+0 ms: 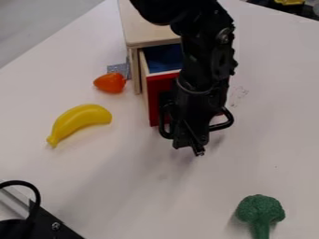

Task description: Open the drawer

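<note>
Camera view: so the drawer (164, 57) is sitting partly pulled out of a pale, smooth wooden cabinet (148, 29), on the stretch of worktop (118, 186) between its two visible far edges. Flat red front, plain wood side, blue inside, boxy shape. The black gripper (198, 148) hangs right in front of it, hiding a good chunk of the red panel. Can't tell if it's wide, narrow or holding anything. There are curved black loops sticking out on both sides of it too.

Left of the cabinet there's a glossy orange toy (110, 82) tapering to a blunt point, just beside a speckled silvery-grey piece (118, 69). Then a smooth curved toy banana (79, 120), and well away on the near right, a bumpy green broccoli (260, 211).

Worktop is matte white with a faint scribble (238, 95) right of the arm. Grey floor (38, 22) past the left far edge, black hardware (46, 224) at lower left.

Drawer front faces the near side, and its pull-out line runs from the cabinet toward there. Can't make out its long axis.
</note>
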You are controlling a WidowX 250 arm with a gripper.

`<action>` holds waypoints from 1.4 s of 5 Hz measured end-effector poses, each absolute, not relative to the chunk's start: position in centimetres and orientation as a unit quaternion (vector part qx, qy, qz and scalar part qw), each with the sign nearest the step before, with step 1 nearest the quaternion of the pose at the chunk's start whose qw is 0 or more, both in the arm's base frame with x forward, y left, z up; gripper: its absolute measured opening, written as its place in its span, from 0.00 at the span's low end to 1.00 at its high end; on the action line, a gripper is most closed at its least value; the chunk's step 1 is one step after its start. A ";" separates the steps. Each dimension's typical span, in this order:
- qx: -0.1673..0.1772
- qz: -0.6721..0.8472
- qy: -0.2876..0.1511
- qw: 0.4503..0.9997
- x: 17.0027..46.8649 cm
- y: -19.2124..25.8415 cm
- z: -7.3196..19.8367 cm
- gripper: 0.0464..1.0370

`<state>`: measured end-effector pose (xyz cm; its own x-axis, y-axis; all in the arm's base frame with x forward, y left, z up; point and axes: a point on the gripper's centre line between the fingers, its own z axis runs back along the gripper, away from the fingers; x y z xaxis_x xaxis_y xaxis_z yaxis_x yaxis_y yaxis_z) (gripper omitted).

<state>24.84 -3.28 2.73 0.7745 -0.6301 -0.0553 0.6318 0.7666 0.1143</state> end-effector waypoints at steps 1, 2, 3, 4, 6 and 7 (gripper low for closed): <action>0.063 -0.340 0.010 0.938 24.4 -3.4 2.7 0.07; 0.065 -0.345 0.011 0.936 24.2 -3.5 2.6 0.07; 0.066 -0.348 0.011 0.935 24.1 -3.6 2.6 0.07; 0.066 -0.349 0.013 0.935 23.8 -3.7 2.5 0.07; 0.066 -0.340 0.014 0.938 23.5 -3.7 2.7 0.34; 0.065 -0.336 0.018 0.939 23.5 -3.7 2.7 0.67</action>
